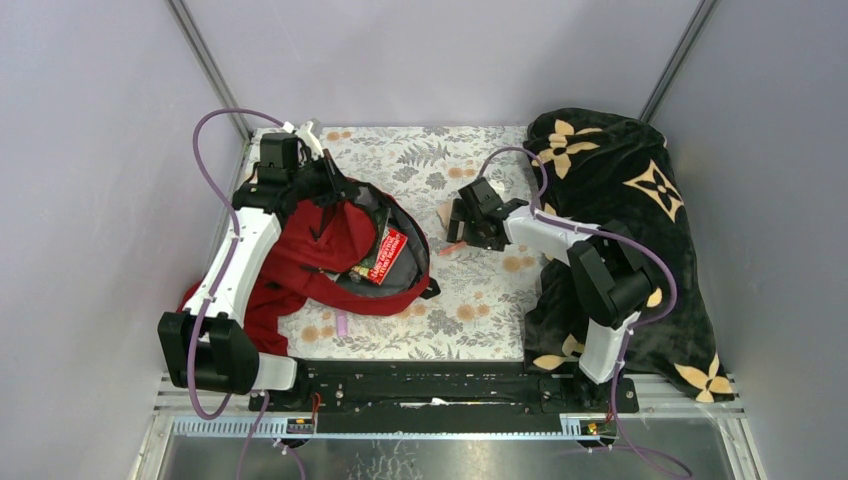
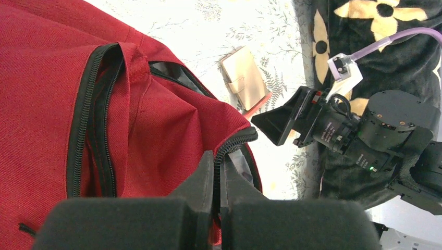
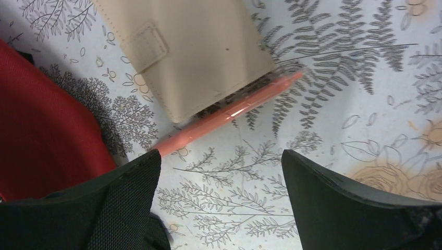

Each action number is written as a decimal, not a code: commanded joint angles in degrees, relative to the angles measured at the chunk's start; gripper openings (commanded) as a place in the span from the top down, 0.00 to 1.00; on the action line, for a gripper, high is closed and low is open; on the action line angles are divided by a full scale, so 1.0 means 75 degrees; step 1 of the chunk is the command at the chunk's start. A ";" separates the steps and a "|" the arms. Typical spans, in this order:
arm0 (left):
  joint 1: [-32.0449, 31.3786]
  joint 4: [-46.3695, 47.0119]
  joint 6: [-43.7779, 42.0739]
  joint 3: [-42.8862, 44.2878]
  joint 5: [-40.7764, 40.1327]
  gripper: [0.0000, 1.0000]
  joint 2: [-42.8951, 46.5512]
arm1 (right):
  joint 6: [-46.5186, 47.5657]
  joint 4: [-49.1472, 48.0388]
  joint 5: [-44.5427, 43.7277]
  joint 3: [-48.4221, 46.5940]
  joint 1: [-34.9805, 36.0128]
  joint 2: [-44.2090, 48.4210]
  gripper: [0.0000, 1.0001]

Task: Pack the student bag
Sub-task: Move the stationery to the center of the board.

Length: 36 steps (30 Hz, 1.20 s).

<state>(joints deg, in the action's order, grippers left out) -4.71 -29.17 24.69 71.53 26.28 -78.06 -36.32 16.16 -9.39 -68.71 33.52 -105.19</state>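
Fingers point(image 3: 130, 192) of the right gripper point(image 3: 221, 159) stood wide apart, with nothing between them. They hung low over the flowery table cloth point(image 3: 333, 94). Just ahead of the fingertips lay an orange pen point(image 3: 229, 112), slanted across the gap. A tan wallet point(image 3: 193, 52) with a small flap lay right behind the pen, and its edge nearly touched the pen. Off to one side of the gripper, close by the finger on that side, was red cloth of the student bag point(image 3: 41, 130).

From above, the right gripper point(image 1: 462, 222) pointed toward the bag, with the wallet point(image 1: 445, 215) and the pen point(image 1: 452, 246) close by its tips. A black blanket with tan flowers point(image 1: 620, 180) lay in a heap behind that arm.

The left gripper point(image 2: 216, 177) was closed tight. It pinched the black zipper edge of the student bag point(image 2: 156, 104) and held that edge up, so the bag's mouth gaped. The rest of the bag spread out below and beside this gripper. Past its tips, over on the table cloth, lay the wallet point(image 2: 242, 78), with the right gripper point(image 2: 276, 122) near it.

In the top view, the student bag point(image 1: 310, 270) lay under the left gripper point(image 1: 325, 180), on the left part of the table cloth point(image 1: 470, 290). A red packet with white letters point(image 1: 383, 255) sat in the bag's open mouth.
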 commanded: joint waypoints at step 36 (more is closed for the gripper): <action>-0.1579 -0.0524 -0.0908 0.0393 -0.3074 0.25 0.0744 | -0.0430 -0.0332 -0.0139 0.1611 -0.0133 0.1311 0.41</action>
<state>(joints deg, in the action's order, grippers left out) -18.20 -36.77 15.05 76.75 12.29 -76.77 -38.06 13.43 -10.35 -56.84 32.64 -99.63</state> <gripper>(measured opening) 0.732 0.430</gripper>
